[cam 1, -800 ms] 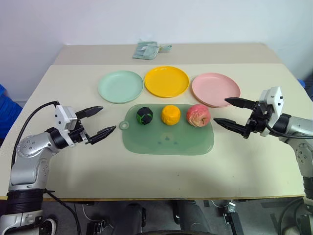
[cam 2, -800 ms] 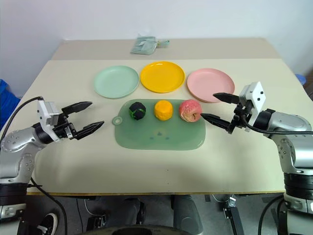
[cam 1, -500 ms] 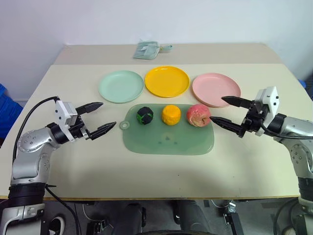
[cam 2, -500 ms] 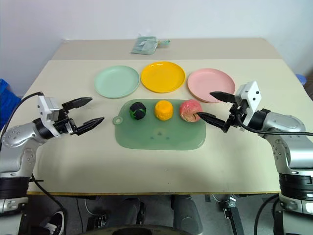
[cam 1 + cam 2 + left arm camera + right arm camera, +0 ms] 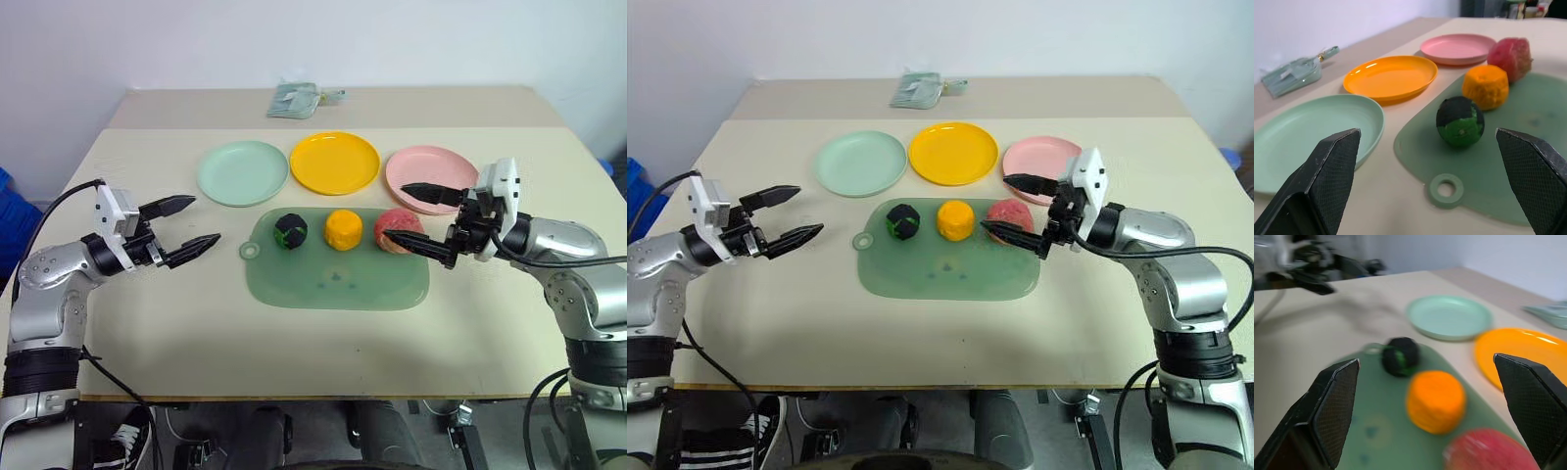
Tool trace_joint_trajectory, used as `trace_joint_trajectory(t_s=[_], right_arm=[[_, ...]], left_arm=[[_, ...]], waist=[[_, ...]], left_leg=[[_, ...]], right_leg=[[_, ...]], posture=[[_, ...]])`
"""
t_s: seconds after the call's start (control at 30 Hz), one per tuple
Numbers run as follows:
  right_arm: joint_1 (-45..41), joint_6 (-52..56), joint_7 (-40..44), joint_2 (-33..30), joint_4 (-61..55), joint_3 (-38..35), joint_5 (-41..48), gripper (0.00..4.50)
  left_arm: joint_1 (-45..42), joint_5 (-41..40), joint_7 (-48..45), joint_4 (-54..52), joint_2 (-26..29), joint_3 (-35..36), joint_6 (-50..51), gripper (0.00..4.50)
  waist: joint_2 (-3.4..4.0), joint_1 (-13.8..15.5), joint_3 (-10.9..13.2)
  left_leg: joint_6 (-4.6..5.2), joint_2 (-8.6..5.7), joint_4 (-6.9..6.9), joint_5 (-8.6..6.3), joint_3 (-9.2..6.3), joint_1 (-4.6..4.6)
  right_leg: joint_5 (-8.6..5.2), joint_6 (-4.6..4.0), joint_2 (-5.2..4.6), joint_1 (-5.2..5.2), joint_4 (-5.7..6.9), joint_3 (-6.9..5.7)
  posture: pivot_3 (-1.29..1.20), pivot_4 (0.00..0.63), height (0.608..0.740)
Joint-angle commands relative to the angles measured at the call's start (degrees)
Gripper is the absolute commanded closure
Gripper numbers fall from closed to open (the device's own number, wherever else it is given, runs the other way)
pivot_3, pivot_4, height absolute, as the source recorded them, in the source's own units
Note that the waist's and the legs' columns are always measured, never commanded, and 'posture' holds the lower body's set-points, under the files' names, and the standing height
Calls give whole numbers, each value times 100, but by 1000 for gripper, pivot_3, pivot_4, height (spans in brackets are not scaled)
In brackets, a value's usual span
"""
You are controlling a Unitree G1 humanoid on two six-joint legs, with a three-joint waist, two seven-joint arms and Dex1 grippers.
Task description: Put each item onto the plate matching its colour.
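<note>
Tabletop setup: right gripper [image 5: 416, 213], fingers spread, brackets the peach [image 5: 394, 228] to grasp it for the pink plate [image 5: 431, 171]; left gripper [image 5: 189, 223] waits spread

Laboratory or robot test room: a plain beige table [image 5: 294, 333] stands against a bare white wall [image 5: 294, 39], bearing only staged props, namely toy foods on a translucent green board [image 5: 338, 284], three coloured plastic plates [image 5: 334, 162] and a pale green packet; loose cables [image 5: 460, 416] hang beneath the table edge
</note>
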Motion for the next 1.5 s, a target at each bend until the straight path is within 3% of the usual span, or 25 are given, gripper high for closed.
trace_joint_trajectory(t_s=[0.03, 0.27, 0.47, 0.63, 0.83, 1.3, 1.43, 1.5], right_arm=[[-281, 73, 62, 38, -114, 91, 102, 17], [-318, -157, 60, 147, -222, 227, -78, 17], [-12, -321, -8, 80, -415, 154, -172, 17], [228, -615, -110, 100, -533, 139, -382, 17], [346, -667, -215, 109, -630, 139, -419, 17], [424, -956, -433, 108, -555, 137, -748, 17], [427, -1006, -474, 118, -530, 147, -794, 0], [429, -1015, -489, 123, -522, 155, -805, 0]], left_arm=[[-168, -8, 35, -131, 26, 1, 17, 0], [-348, 252, 110, -123, -188, -378, -30, 0], [-729, 566, 105, 336, -751, -1019, -50, 0], [-1274, 1100, 287, 1182, -1327, -1396, -781, 0], [-1459, 1405, 105, 1732, -1664, -1689, -1202, 0], [-2061, 2119, 640, 3093, -2244, -1886, -1972, 0], [-2033, 2129, 460, 3134, -2259, -1945, -1981, 1173], [-2037, 2212, 671, 3174, -2281, -1931, -2041, 2178]], waist=[[0, -2, 0], [0, -10, 0], [-1, 12, -1], [-2, 3, -1], [-2, -20, -1], [-3, -9, -2], [-3, 0, -2], [-3, 1, -2]], left_leg=[[-1, -2, 0, 1, 0, 0], [-5, -1, -1, 3, 2, -1], [-5, -3, 1, 3, -1, -3], [-5, -6, 6, 3, 2, -3], [-6, -4, 6, 4, 4, -1], [0, -11, 15, 4, 4, -4], [-1, -11, 16, 5, 3, -3], [0, -10, 16, 5, 3, -3]], right_leg=[[0, 0, -1, 0, -1, 0], [0, 0, -4, -1, -3, 0], [0, 0, -1, 0, -2, -2], [0, 1, -1, 0, 0, -1], [0, 1, 1, -1, 1, 1], [4, 6, -1, 1, 1, 2], [4, 7, -1, 1, 5, 2], [4, 7, -1, 2, 6, 2]], posture=[[0, 150, 740], [0, 150, 740], [0, 150, 740], [0, 150, 740], [0, 150, 740], [0, 150, 740], [0, 150, 740], [0, 150, 740]])
